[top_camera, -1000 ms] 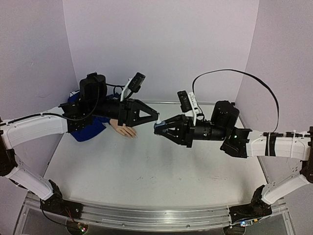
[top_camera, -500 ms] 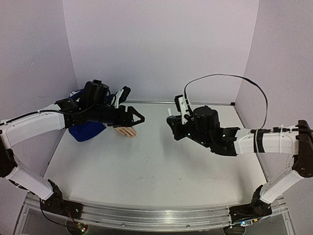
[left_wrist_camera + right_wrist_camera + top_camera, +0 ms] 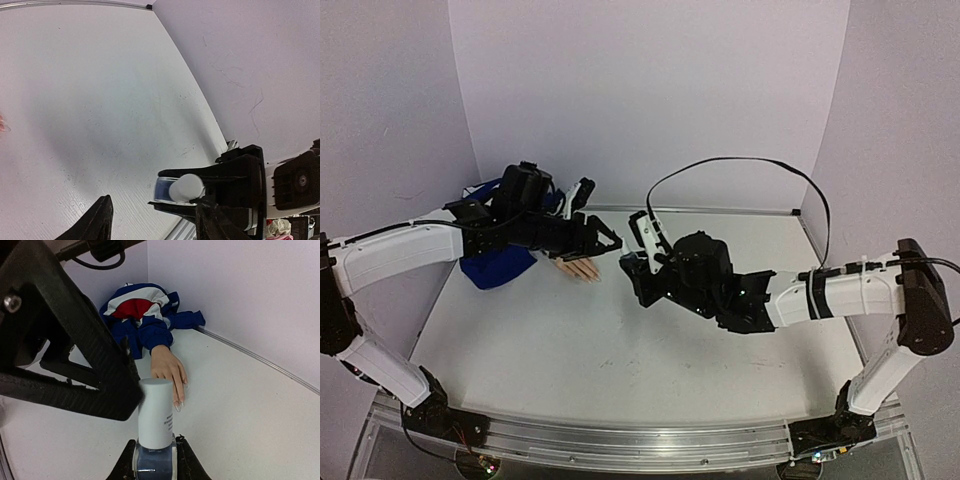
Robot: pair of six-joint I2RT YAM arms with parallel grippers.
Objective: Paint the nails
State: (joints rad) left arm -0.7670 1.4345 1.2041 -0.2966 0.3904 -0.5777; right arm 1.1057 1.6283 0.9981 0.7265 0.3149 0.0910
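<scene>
Lilac walls (image 3: 650, 90) box in the white table (image 3: 620, 370). From the overhead camera I see the left arm (image 3: 400, 255) and the right arm (image 3: 840, 295) both reaching toward the back left. The mannequin hand (image 3: 578, 268) lies flat on the table there, sticking out of a sleeve (image 3: 495, 268) bunched near the left wall. The left jaws hang just above the hand, and the right jaws face them from close by, the tips nearly meeting.

On the left wrist camera, the left jaws stand apart with nothing between them. Just ahead of them I see the bottle (image 3: 162, 190) almost end-on, with the white cap (image 3: 186, 188) toward me and the blue base behind it. It sits in the black jaws of the right arm.

On the right wrist camera, the right jaws are clamped on the bottle's blue base and the cap is on. One black finger of the left jaws sits just beside the cap, and I cannot tell whether it touches. Beyond the bottle, the hand points its fingers toward the lens, and the nails (image 3: 176, 404) look pale, with no polish that I can make out.

My read is that the task is at its opening. The bottle is held and presented, but the cap is not yet off, no brush is out, and every nail is left to do.
</scene>
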